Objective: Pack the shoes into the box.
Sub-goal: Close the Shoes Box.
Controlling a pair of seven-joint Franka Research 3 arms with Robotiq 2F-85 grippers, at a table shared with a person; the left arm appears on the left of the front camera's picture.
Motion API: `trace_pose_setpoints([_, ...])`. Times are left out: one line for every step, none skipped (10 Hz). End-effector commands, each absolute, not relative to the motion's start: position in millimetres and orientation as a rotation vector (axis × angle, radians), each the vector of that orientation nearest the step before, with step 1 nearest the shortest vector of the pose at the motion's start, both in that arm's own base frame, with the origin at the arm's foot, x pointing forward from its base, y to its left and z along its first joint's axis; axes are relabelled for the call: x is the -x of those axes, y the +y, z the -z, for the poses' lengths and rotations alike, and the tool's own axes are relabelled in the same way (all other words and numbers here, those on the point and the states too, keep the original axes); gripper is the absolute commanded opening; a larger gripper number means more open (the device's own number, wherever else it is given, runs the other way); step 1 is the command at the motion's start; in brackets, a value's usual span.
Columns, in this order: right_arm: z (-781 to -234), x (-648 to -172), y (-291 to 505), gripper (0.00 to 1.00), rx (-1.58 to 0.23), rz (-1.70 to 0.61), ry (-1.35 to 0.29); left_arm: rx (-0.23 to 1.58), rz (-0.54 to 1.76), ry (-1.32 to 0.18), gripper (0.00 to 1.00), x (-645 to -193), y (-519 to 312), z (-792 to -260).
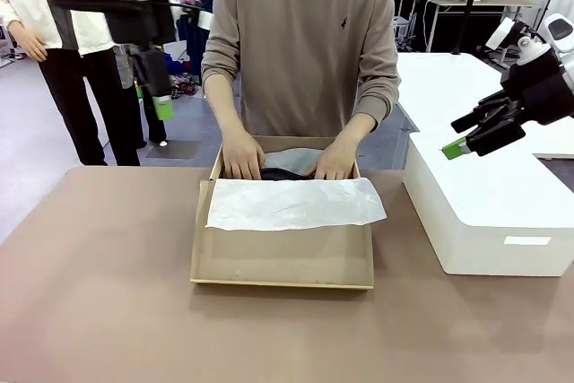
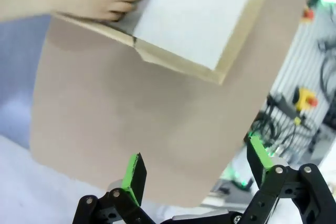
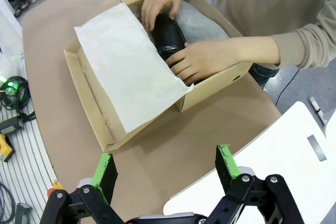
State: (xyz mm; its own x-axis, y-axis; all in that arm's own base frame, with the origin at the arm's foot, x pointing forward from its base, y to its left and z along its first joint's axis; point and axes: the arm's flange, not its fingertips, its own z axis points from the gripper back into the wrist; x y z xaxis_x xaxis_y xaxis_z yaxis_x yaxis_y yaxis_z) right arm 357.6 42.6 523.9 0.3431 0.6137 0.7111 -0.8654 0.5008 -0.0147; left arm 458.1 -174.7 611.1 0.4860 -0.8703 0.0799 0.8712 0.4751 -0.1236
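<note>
The tan cardboard box (image 1: 282, 262) sits mid-table, with white tissue paper (image 1: 296, 204) spread over its near half. A glossy black shoe (image 1: 282, 174) (image 3: 168, 35) lies in the far half, and the person's two hands (image 1: 242, 159) (image 3: 194, 61) press on it. A second shoe cannot be told apart. My left gripper (image 1: 161, 103) hangs high at the far left, open, off the box (image 2: 231, 61). My right gripper (image 1: 466, 143) hovers open above the white block, to the right of the box (image 3: 94, 103). In the wrist views both grippers (image 2: 197, 166) (image 3: 165, 169) hold nothing.
A large smooth white block (image 1: 489, 213) (image 3: 273, 182) stands on the table's right side, close to the box. The person stands at the far edge, another person at the back left. Bare brown tabletop (image 1: 108, 293) lies left of and in front of the box.
</note>
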Motion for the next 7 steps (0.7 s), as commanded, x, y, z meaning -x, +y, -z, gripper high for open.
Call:
trace_pose_setpoints([-522.5, -360.9, 41.2, 1.00, -0.425, -1.014, -0.753, 0.254, 1.231, -0.019, 1.00, -454.8, -136.6, -608.2])
trace_pose_setpoints([-522.5, -360.9, 41.2, 1.00, -0.425, -1.014, -0.753, 0.305, 1.290, -0.046, 1.00, -455.6, -120.7, -607.0])
trace_pose_setpoints([-522.5, -360.9, 41.2, 1.00, -0.425, -1.014, -0.753, 0.310, 1.355, -0.076, 1.00, -454.1, -104.1, -602.1])
trace_pose_setpoints([-522.5, -360.9, 41.2, 1.00, -0.425, -1.014, -0.753, 0.302, 1.378, -0.109, 1.00, -454.5, -88.7, -596.9])
trace_pose_setpoints([-522.5, -360.9, 41.2, 1.00, -0.425, -1.014, -0.753, 0.259, 1.401, -0.142, 1.00, -454.4, -81.4, -592.8])
trace_pose_setpoints([-522.5, -360.9, 41.2, 1.00, -0.425, -1.014, -0.753, 0.218, 1.441, -0.170, 1.00, -452.2, -74.9, -587.3])
trace_pose_setpoints([-522.5, -360.9, 41.2, 1.00, -0.425, -1.014, -0.753, 0.195, 1.468, -0.195, 1.00, -451.1, -67.6, -582.3])
